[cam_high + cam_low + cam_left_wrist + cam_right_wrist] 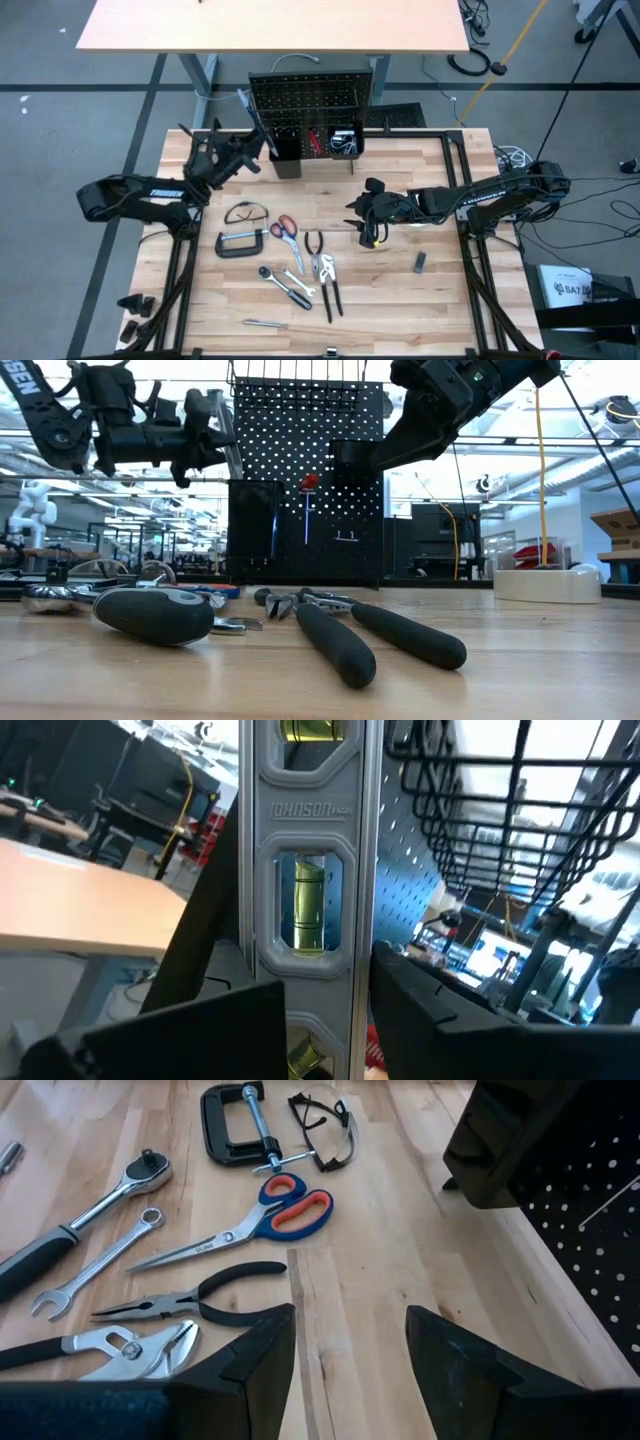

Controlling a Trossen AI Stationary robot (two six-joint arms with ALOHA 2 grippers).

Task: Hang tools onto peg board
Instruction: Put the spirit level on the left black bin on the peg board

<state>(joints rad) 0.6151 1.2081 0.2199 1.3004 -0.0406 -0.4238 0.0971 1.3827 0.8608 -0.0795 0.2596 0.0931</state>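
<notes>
Bare tabletop (420, 190) is lying open between the right gripper (372, 222) and the peg board (310, 98), leaving a clear way in. Scissors (284, 228), pliers (314, 245), a clamp (240, 243) and wrenches (283, 283) are crowding the left middle. The left gripper (248, 150), holding a level (310, 870), is blocking the board's left edge.

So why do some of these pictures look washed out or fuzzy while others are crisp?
Low view: bright windows behind turn the peg board into a dark silhouette, and the near pliers handles blur. Left wrist view: the level sits so close that the room behind goes soft and pale. Right wrist view: even light, so the scissors and C-clamp look sharp. High view: flat light, faint shadows.
</notes>
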